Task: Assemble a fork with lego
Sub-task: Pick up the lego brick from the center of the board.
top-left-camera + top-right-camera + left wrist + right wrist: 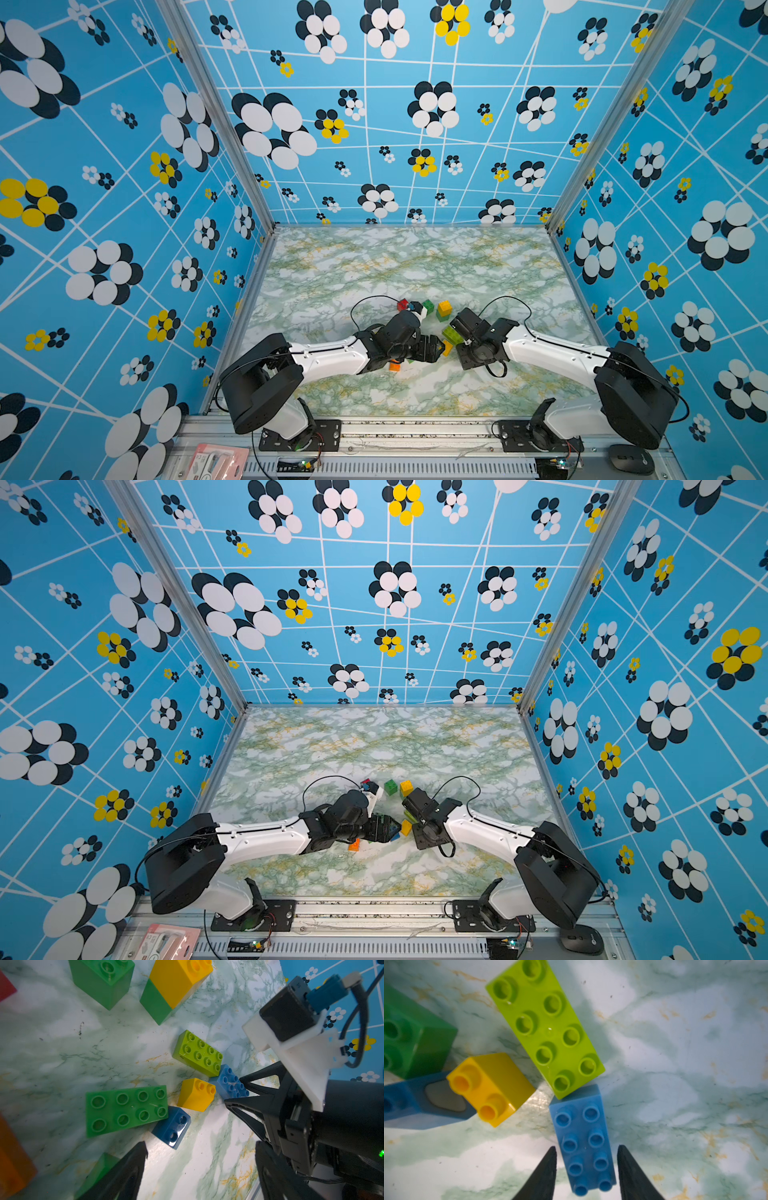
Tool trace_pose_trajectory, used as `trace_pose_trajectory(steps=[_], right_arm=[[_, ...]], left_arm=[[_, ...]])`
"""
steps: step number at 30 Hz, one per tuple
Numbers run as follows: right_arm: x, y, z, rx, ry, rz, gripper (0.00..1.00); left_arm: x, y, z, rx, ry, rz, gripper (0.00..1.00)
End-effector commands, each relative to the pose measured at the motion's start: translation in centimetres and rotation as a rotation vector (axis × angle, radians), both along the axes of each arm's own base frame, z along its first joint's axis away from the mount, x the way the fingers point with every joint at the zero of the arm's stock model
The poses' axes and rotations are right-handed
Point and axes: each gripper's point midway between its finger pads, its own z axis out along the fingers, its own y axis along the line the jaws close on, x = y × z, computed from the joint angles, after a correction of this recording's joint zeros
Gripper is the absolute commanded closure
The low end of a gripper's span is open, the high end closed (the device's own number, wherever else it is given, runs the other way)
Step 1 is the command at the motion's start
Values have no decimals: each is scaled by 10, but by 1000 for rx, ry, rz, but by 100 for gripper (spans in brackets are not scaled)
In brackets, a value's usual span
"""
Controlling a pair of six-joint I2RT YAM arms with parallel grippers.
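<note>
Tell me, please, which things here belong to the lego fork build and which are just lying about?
For the job: light blue brick, lime brick, small yellow brick, green oblong brick, dark blue brick, yellow-on-green stack, tall green brick, red brick, orange brick.
Lying about: pink packet, computer mouse.

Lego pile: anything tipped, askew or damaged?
No bricks lie on their sides: the small yellow brick and the dark blue brick beside it sit upright, studs pointing up. No damage visible.
</note>
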Motion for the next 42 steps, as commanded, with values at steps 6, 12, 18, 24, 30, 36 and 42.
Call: trace_pose_trajectory(steps=[6,12,18,24,30,36,42], right_arm=[[-12,-7,-6,-35,53,-2,55],[-14,-8,-7,-40,62,-2,59],[-14,-7,-8,-38,64,-2,64],[-14,-7,-5,-34,57,-9,67],[-4,-14,28,-4,-56,-57,85],[19,-9,75,23,-223,21,100],[40,-2,99,12,-279,113,100]], left_arm=[[-1,-6,2,-10,-16,-28,17],[0,-6,2,-11,-16,-27,18],[-1,-5,0,-9,-15,-24,18],[0,-6,2,-11,-17,-23,18],[6,-7,24,-31,-45,-21,18],[32,0,46,-97,-55,25,18],[67,10,57,-157,-56,77,18]])
